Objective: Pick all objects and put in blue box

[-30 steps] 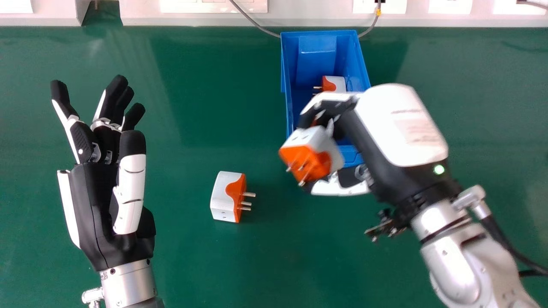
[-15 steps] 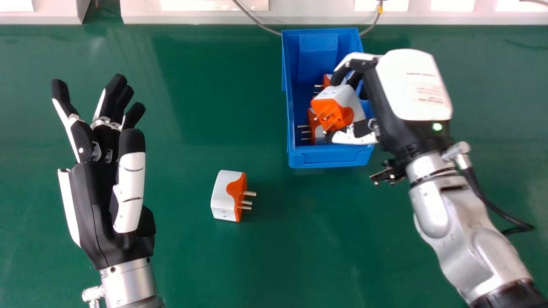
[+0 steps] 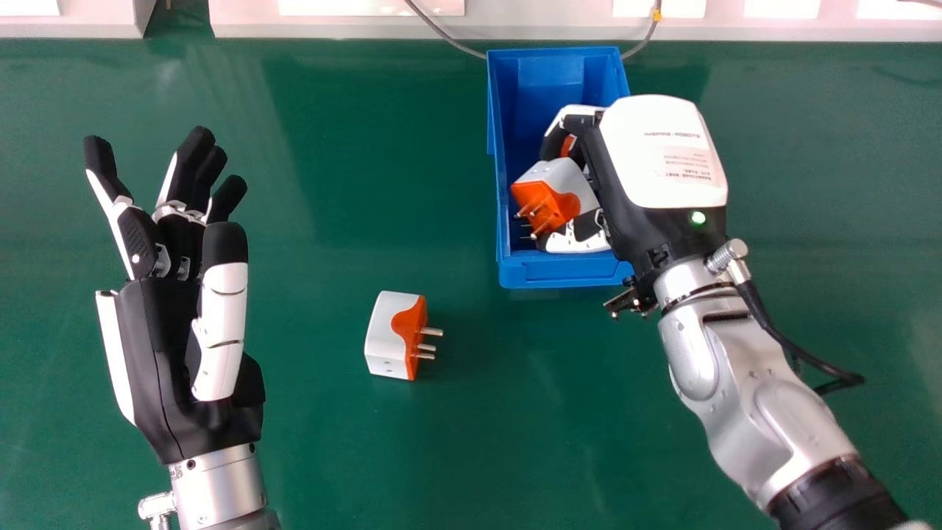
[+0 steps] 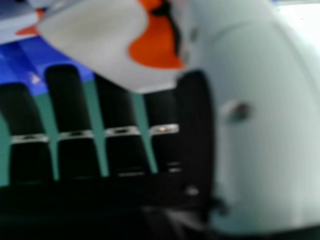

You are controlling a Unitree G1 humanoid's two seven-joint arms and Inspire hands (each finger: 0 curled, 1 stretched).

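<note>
Head view has the right hand (image 3: 659, 158) over the blue box (image 3: 565, 274), a white-and-orange plug adapter (image 3: 561, 188) pinched between fingers and thumb, its metal pins pointing out towards the box's left wall. Part of another adapter (image 3: 568, 145) shows orange past the fingers. The last loose adapter (image 3: 397, 335) lies on its side on the green desk (image 3: 331, 456), well apart from the box, pins to the right. The left hand (image 3: 162, 368) is idle at the view's left, fingers loosely extended.

Letting go looks like the step in hand, and the main risk sits there. Pins aimed sideways could catch on the wall if the hand drifts left as it opens — or snag on an adapter underneath, leaving this one propped up. The thumb works close to the box's near rim, so lifting off carelessly might drag the box or flip the adapter back out. Opening unevenly could make the adapter cling to the thumb and fall late, outside the box.
</note>
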